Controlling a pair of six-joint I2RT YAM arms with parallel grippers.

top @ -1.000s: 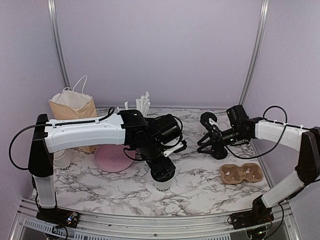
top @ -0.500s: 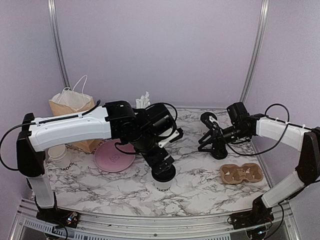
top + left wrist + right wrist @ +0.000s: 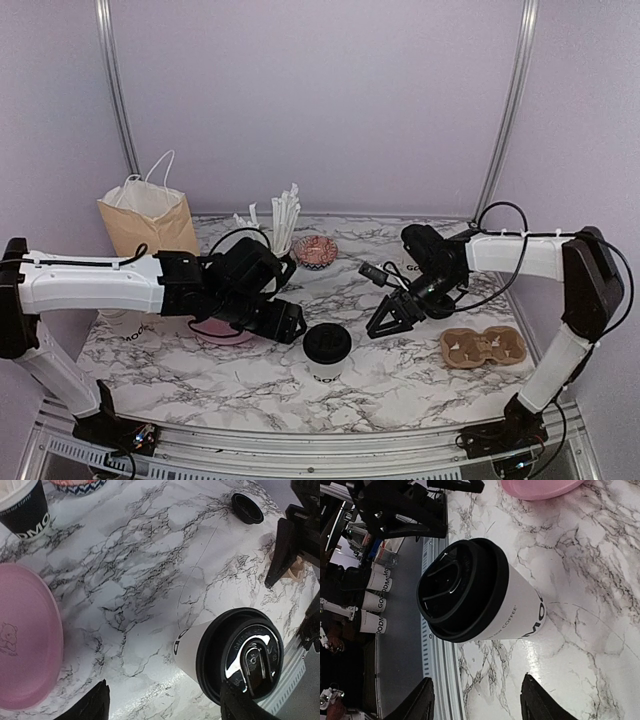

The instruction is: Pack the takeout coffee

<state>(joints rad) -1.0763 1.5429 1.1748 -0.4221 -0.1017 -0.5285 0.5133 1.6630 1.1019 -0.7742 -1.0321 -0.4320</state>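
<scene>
Top external view puts the takeout coffee [image 3: 326,352] upright on the marble table [image 3: 400,390], toward its front edge, lid on and touched by nothing. Just left of the cup hangs the left gripper [image 3: 284,322], jaws spread wide and empty. Just right of the cup the right gripper [image 3: 386,322] points at it, jaws parted about halfway, also empty. Farther right of the cup lies the brown cup carrier [image 3: 484,347]. Left of and behind the cup is the pink plate [image 3: 222,328]; behind it sits a small patterned bowl [image 3: 315,250], then the straws [image 3: 285,215], and farthest back to the left the paper bag [image 3: 147,222]. I judge the cup light, of thin-walled paper that dents under a hard squeeze, with a slick plastic lid liable to pop off. Whether it holds liquid cannot be told, so it should stay upright. The best hold looks to be across the white wall, below the lid's rim. Left wrist view shows the lid's glossy top and sip flap from above. Right wrist view shows the side lettering and the lid seated round the rim. Neither shows the bag.
</scene>
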